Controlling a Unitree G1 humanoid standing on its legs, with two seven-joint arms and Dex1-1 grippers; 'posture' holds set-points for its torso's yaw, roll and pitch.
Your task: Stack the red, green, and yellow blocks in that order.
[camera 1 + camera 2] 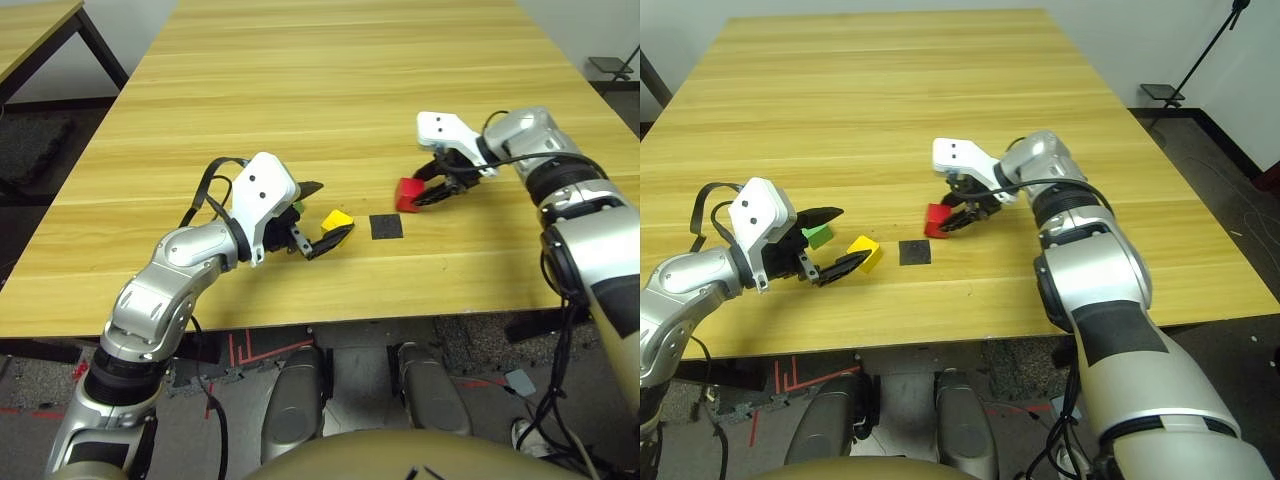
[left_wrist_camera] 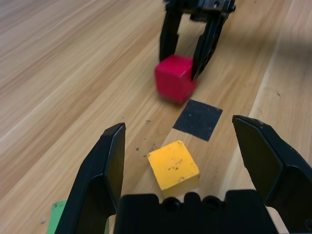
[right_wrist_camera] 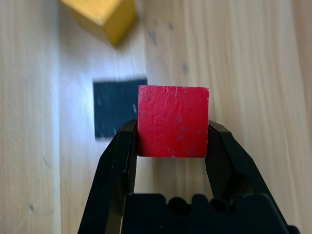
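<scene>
The red block (image 3: 173,121) is pinched between the fingers of my right gripper (image 1: 420,193), which is shut on it just beyond the far right corner of the flat black square patch (image 1: 386,226). The yellow block (image 1: 337,219) rests on the table left of the patch. My left gripper (image 2: 180,129) is open, one finger on each side of the yellow block without touching it. The green block (image 1: 819,236) lies on the table beside the left gripper's base, partly hidden by it.
The wooden table (image 1: 330,90) stretches far back beyond the blocks with bare surface. Its front edge runs close below both arms. A second table (image 1: 30,30) stands off to the far left, and floor clutter lies to the right.
</scene>
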